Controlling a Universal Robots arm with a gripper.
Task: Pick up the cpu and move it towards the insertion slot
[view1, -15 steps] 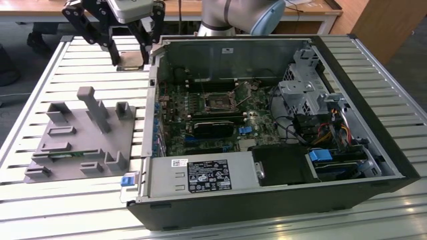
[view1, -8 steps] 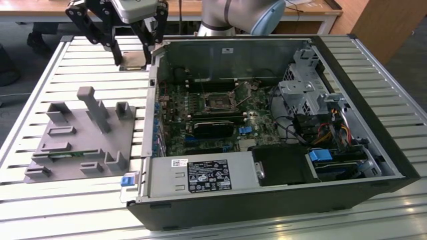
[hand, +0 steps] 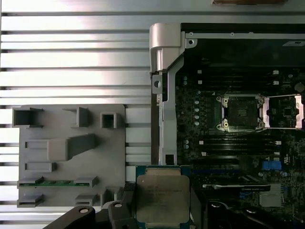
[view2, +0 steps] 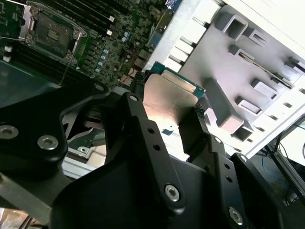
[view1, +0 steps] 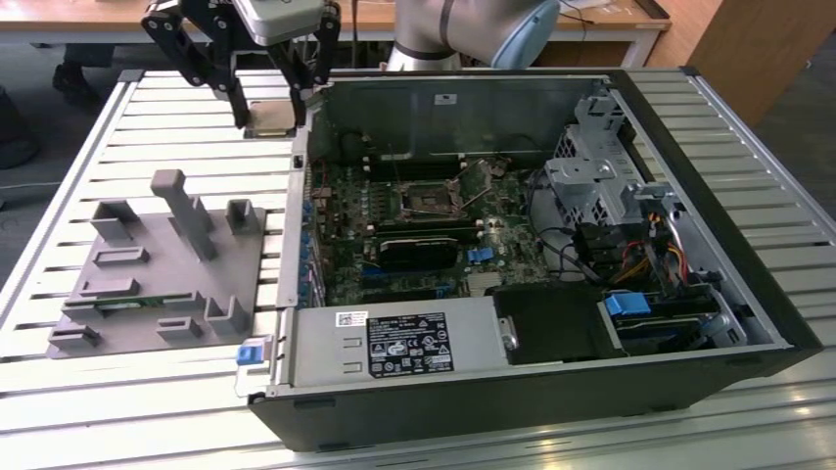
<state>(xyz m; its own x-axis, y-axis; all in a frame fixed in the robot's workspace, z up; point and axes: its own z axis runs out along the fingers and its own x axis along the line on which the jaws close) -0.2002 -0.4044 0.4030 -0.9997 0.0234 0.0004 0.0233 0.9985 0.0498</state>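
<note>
Grey fixture [view1: 163, 269] sits on the slatted table at the exterior view's left; above its far end the gripper [view1: 272, 116] hangs clamped on the cpu [view1: 270, 117], airborne beside the open case, insertion slot [view1: 428, 196] further right

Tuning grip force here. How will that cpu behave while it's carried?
The cpu looks like a flat, rigid plate, so it likely won't flex. The gripper pinches it by thin edges; its smooth metal top suggests it could slip. The green underside is probably delicate.
</note>
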